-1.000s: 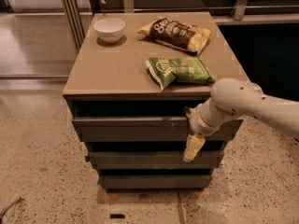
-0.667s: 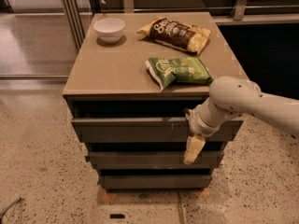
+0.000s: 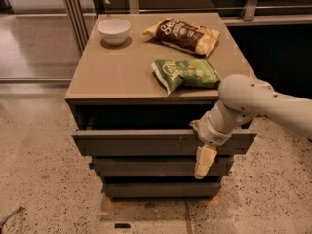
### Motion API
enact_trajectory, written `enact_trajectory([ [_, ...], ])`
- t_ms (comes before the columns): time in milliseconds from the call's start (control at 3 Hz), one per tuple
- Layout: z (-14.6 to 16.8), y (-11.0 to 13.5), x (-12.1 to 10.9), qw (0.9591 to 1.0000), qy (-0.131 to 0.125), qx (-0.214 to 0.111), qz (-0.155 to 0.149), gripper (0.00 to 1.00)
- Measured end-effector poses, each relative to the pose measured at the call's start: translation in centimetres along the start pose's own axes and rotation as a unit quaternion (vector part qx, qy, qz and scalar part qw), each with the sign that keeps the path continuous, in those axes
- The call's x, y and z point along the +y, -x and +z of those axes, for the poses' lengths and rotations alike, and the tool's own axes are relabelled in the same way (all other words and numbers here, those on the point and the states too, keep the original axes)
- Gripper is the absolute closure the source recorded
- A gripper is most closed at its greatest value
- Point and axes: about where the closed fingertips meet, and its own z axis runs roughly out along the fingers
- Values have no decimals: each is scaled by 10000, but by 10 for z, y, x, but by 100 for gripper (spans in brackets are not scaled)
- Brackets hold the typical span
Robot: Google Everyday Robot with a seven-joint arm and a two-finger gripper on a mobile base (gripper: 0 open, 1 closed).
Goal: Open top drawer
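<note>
Camera view: top drawer (image 3: pixel 141 143) stands partly pulled out below the cabinet (image 3: pixel 117 77) top's front edge, with a dark gap open above it; more travel likely remains. Gripper (image 3: pixel 204 152) rests against the drawer front near its right end, perhaps hooked over the lip; its jaws are open. A green bag (image 3: pixel 187 73) lies near the front right corner.

- The top drawer (image 3: pixel 136 143) is seen pulled out, a gap left open beneath the tabletop (image 3: pixel 112 72).
- Its right end is blocked by the gripper (image 3: pixel 204 162) and arm (image 3: pixel 258 99).
</note>
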Motion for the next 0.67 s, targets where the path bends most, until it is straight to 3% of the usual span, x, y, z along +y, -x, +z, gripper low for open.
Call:
enact_trajectory([
  [667, -18, 4, 57, 9970, 739, -168, 135, 0],
])
